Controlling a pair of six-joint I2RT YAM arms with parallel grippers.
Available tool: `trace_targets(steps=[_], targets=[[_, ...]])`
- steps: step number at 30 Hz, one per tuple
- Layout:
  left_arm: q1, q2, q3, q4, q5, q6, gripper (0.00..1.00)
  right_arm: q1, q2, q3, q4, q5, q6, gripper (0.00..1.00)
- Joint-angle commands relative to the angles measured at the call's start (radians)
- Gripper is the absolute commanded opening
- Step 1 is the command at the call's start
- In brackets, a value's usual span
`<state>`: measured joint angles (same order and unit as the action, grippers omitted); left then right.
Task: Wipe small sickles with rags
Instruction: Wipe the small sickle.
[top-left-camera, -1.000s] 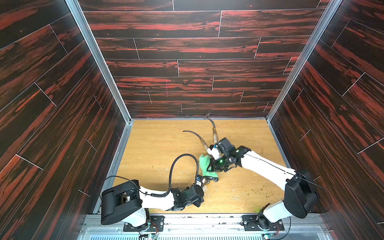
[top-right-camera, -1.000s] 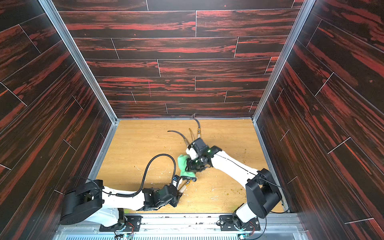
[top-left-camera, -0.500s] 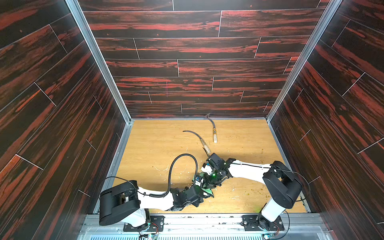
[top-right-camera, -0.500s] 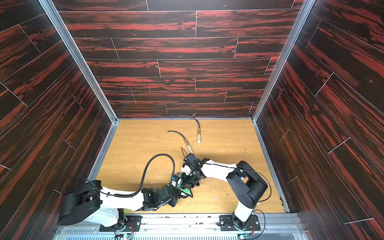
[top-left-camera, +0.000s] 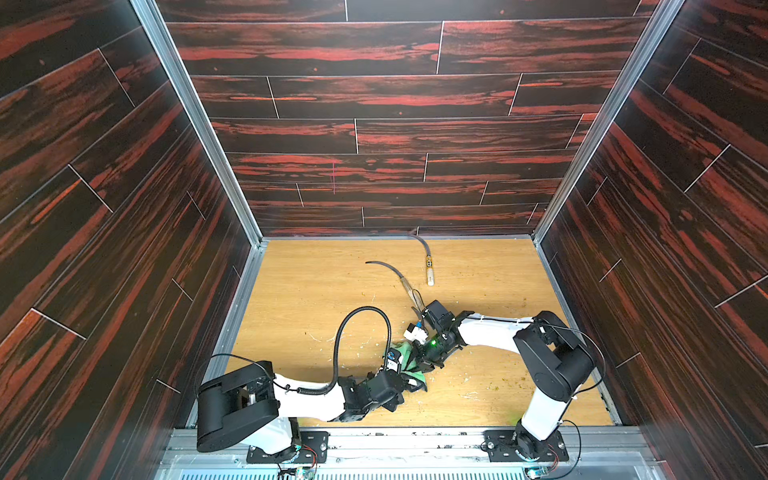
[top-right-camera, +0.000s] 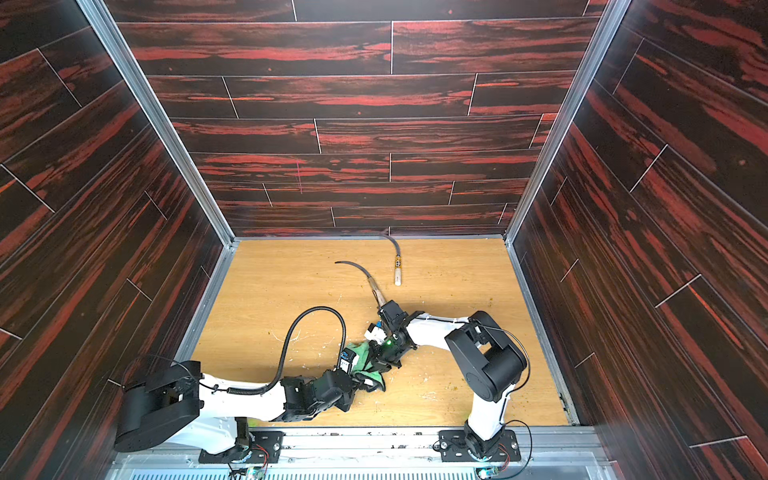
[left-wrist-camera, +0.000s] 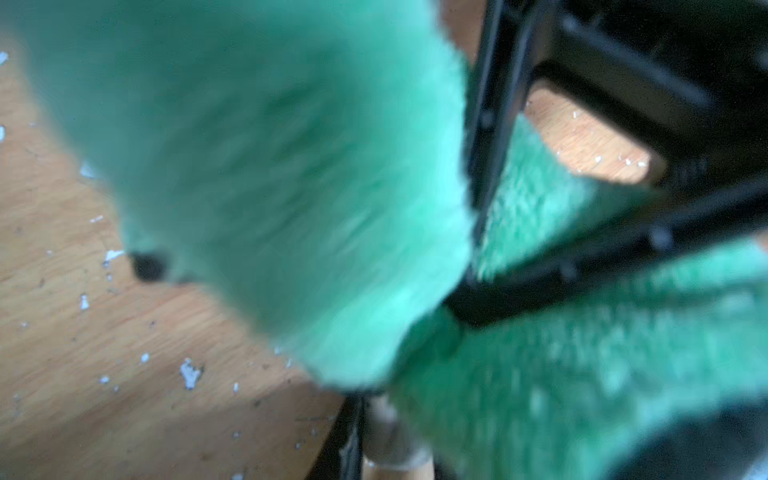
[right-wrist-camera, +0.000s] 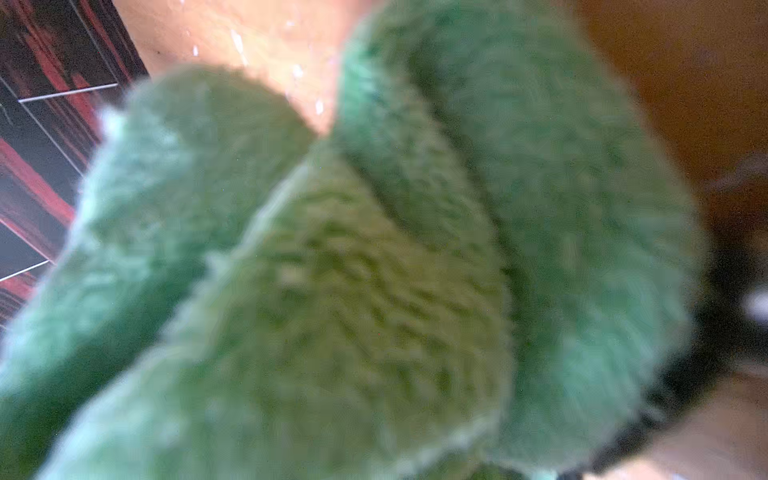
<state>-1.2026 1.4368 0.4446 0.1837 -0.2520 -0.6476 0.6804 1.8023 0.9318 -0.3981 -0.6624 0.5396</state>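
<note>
left hand (top-left-camera: 409, 380): clamped on small sickle (left-wrist-camera: 390, 440) by its handle | right hand (top-left-camera: 419, 365): squeezed tight on fluffy green rag (top-left-camera: 405, 353), bunched right up against left hand

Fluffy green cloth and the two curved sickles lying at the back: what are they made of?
Fluffy green cloth: soft pile fabric, probably microfibre; fuzzy fibres show. Yellow-banded curved sickle and nearer curved sickle: thin dull dark blades, likely metal; pale matt handles, seemingly wood.
</note>
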Motion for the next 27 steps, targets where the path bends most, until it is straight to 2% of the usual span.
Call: trace_targets(steps=[1, 10, 18, 23, 27], targets=[[-0.008, 0.001, -0.032, -0.056, 0.059, -0.021, 0.00, -0.092, 0.085, 0.002, -0.040, 0.407, -0.048, 0.00], [-0.009, 0.013, -0.028, -0.051, 0.065, -0.023, 0.00, -0.131, 0.054, 0.112, -0.087, 0.383, -0.126, 0.00], [-0.009, 0.042, 0.000, -0.046, 0.075, -0.009, 0.00, -0.120, -0.178, 0.167, -0.247, 0.354, -0.182, 0.00], [-0.009, 0.050, 0.011, -0.043, 0.077, 0.000, 0.00, -0.037, -0.270, 0.186, -0.353, 0.382, -0.172, 0.00], [-0.008, 0.044, 0.013, -0.043, 0.078, 0.002, 0.00, 0.035, -0.264, 0.127, -0.309, 0.360, -0.108, 0.00]])
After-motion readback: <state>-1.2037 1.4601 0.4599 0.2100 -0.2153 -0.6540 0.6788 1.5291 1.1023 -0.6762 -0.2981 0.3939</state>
